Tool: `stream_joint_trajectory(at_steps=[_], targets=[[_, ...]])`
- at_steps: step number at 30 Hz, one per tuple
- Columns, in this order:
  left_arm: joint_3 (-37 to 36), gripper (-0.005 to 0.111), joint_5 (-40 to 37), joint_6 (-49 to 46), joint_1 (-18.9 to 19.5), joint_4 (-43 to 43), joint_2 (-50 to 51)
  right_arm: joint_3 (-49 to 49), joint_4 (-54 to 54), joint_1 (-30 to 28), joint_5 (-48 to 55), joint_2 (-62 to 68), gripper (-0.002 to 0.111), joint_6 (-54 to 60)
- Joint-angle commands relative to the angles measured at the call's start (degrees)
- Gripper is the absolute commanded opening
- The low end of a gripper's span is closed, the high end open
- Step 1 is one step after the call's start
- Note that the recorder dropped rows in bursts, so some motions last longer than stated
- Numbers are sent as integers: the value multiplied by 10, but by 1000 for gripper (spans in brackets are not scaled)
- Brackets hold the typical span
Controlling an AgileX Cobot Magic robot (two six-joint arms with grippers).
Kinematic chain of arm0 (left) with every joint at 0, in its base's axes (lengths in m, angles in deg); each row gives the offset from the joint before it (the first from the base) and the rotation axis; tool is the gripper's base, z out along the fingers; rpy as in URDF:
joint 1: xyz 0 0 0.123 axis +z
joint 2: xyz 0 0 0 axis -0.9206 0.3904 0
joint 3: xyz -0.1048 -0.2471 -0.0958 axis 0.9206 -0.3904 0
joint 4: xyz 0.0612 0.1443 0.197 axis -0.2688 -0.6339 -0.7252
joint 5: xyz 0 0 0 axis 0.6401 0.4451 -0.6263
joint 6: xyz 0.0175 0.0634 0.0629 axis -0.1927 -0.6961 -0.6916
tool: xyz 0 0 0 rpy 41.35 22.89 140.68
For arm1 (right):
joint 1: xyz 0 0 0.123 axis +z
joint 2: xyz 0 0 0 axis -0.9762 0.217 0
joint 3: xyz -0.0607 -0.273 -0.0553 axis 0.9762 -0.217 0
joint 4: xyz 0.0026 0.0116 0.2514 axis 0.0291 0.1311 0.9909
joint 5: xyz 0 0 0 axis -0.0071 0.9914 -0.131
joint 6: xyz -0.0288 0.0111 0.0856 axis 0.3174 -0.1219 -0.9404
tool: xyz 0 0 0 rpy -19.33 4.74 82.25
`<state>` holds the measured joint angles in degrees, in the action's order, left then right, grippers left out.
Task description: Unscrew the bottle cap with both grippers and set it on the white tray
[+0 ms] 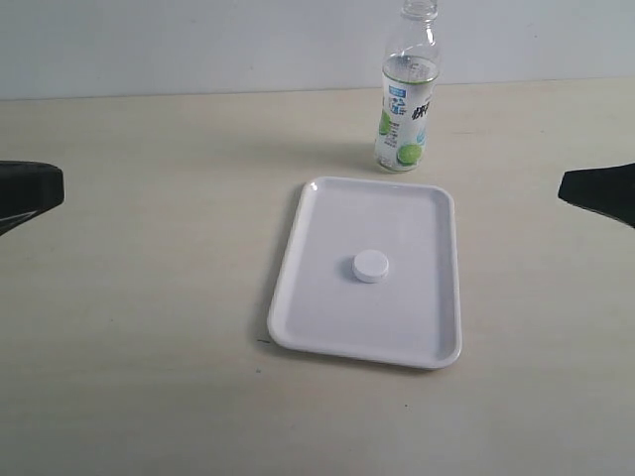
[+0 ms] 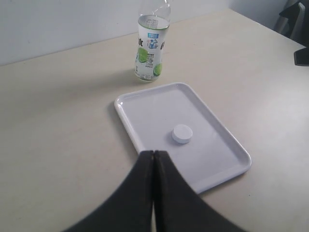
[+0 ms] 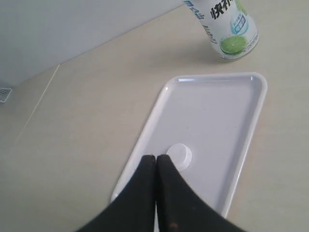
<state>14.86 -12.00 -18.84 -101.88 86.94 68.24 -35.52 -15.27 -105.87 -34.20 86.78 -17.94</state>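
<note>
The small white bottle cap point(image 1: 370, 265) point(image 2: 182, 134) point(image 3: 179, 154) lies flat near the middle of the white tray point(image 1: 308, 317) point(image 2: 140, 108) point(image 3: 231, 96). Behind the tray's far edge the clear bottle point(image 1: 408, 99) point(image 2: 152, 46) point(image 3: 227, 26) with the lime label stands upright, its neck bare. My left gripper point(image 1: 62, 185) point(image 2: 153, 153) is shut and empty at the far left of the table. At the far right, my right gripper point(image 1: 561, 188) point(image 3: 155, 158) is shut with nothing in it. Both are well away from tray and bottle.
The pale wooden table point(image 1: 149, 297) spreads around the tray. A light wall point(image 1: 198, 40) runs along its far edge. A dark chair-like object point(image 2: 294, 19) stands beyond the table's corner in the left wrist view.
</note>
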Motion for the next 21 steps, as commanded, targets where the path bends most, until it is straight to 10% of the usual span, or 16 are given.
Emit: stream_joint_trajectory(at_steps=[1, 15, 21], targets=[[-2, 0, 1, 1, 0, 1, -1, -1, 7, -2, 15, -6, 0, 23], [-2, 0, 1, 1, 0, -1, -1, -5, 40, 128, 498, -297, 0, 16], [-2, 0, 1, 1, 0, -1, -1, -56, 38, 177, 532, -413, 0, 44]])
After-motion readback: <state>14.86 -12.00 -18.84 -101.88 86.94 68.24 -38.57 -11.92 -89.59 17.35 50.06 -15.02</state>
